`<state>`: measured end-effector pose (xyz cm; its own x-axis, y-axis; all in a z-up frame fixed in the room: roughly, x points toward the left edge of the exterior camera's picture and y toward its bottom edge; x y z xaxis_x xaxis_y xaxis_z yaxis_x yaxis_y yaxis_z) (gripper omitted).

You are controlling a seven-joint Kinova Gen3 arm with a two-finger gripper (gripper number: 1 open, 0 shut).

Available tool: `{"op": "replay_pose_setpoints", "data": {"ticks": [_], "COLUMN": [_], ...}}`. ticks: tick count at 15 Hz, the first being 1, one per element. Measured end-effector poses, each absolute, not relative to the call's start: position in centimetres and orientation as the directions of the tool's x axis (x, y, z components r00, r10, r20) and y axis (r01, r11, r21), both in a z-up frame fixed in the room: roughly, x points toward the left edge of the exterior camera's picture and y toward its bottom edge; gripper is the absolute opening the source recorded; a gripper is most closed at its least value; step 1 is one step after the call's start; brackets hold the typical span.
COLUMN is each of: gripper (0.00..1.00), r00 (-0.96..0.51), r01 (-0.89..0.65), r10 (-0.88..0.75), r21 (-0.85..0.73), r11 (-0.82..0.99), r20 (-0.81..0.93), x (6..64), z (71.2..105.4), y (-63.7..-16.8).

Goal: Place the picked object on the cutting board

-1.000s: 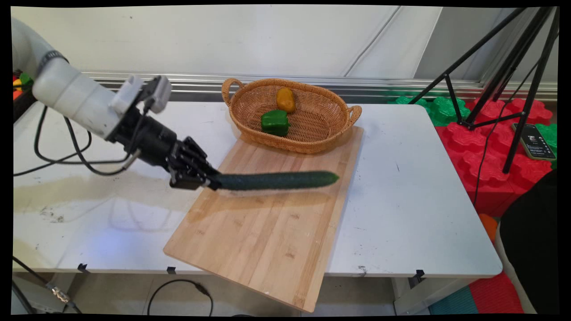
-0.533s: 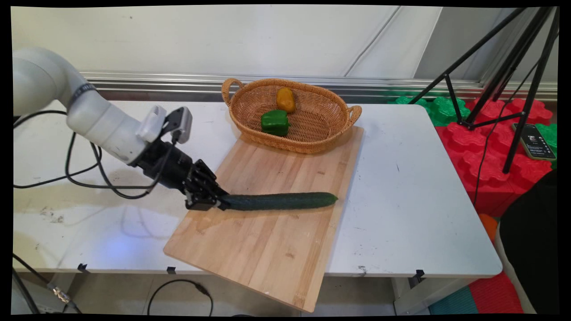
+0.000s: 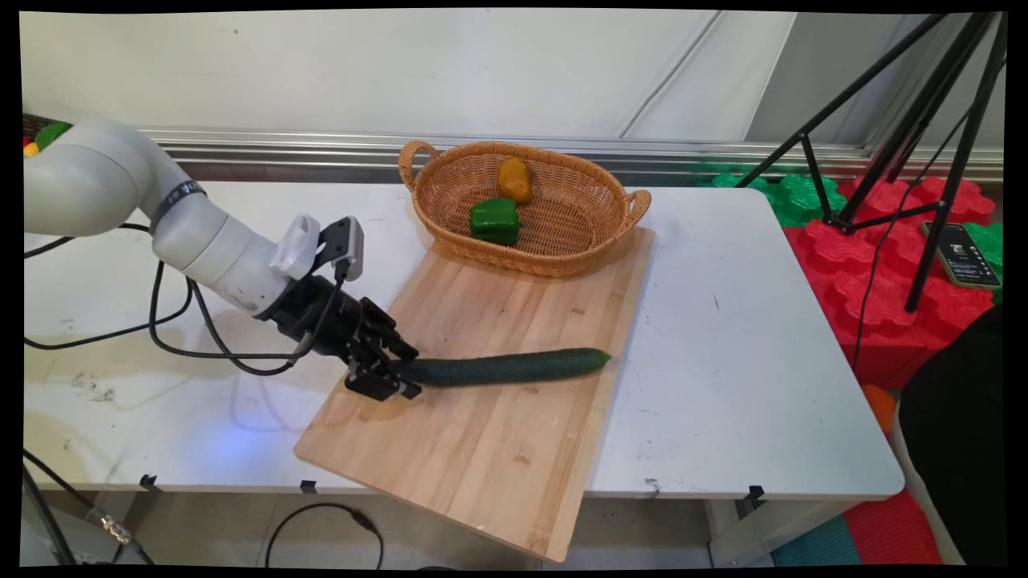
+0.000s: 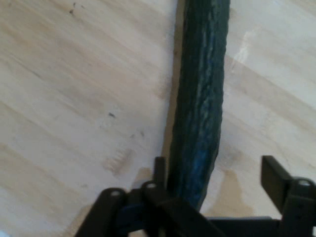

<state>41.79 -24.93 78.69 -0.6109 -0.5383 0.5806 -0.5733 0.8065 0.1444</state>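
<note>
Hand view shows the claw (image 4: 217, 185) released, fingers (image 4: 274, 177) spread around the near end of the cucumber (image 4: 200, 98), which lies flat on the cutting board (image 4: 74, 98). Beyond the claw (image 3: 397, 377), the cucumber (image 3: 506, 366) stretches away; farther off sits a basket (image 3: 590, 233) holding a green pepper (image 3: 495, 220).

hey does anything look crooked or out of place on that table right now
Yes: the cutting board lies askew, its near corner sticking out past the table edge. The cucumber lies flat across it between the open end effector fingers. Nothing spilled or damaged.
</note>
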Motion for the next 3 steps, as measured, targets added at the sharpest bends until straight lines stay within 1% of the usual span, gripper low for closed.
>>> {"op": "replay_pose_setpoints", "data": {"ticks": [3], "gripper": [1.00], "r00": [-0.614], "r01": [-0.573], "r10": [-0.534], "r21": [0.137], "r11": [0.808], "r20": [0.580], "x": [41.98], "z": [78.46], "y": [-24.97]}}
